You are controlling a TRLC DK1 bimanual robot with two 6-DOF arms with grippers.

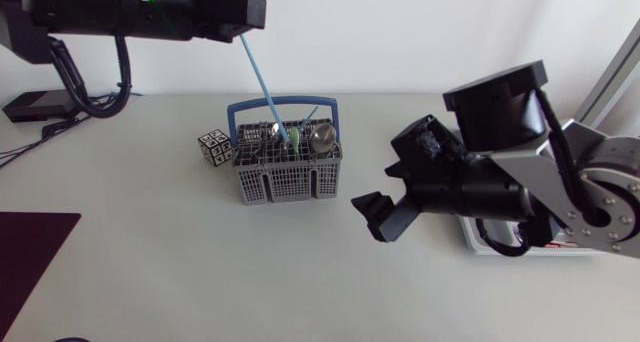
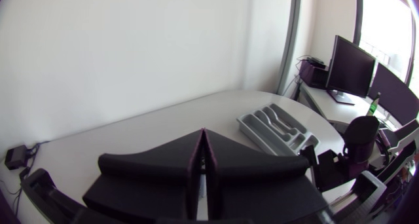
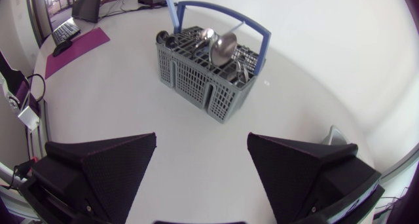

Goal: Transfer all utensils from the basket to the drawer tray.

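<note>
Cube (image 1: 214,145) beside the basket carries black-and-white square marker patterns; nothing on it reads as text.

Basket (image 1: 290,164): grey plastic grid walls, blue hoop handle, upright mid counter (image 1: 150,242). It holds a shiny metal spoon (image 1: 322,135), bowl up, and other smaller metal pieces too small to tell apart.

Blue utensil (image 1: 262,77): thin, straight, pale blue stick. It slants from the basket's contents up to the left gripper (image 1: 250,12). Its lower end is in the basket near a green bit.

Left fingers (image 2: 226,160): broad matte black wedges pressed together, clamped on the blue utensil's top end, high above the counter.

Right gripper (image 1: 372,217): fingers spread wide, holding nothing, well above bare counter just beside the basket. The right wrist view shows the basket (image 3: 206,70) ahead of it.

Tray (image 2: 275,126): grey moulded plastic with long curved compartments. It lies flat near the counter's rounded edge, well apart from the basket; the head view mostly hides it under the right arm.

Counter is smooth and pale, with open surface all around the basket. Dark purple mat (image 1: 30,247) lies flat at the near left corner.
</note>
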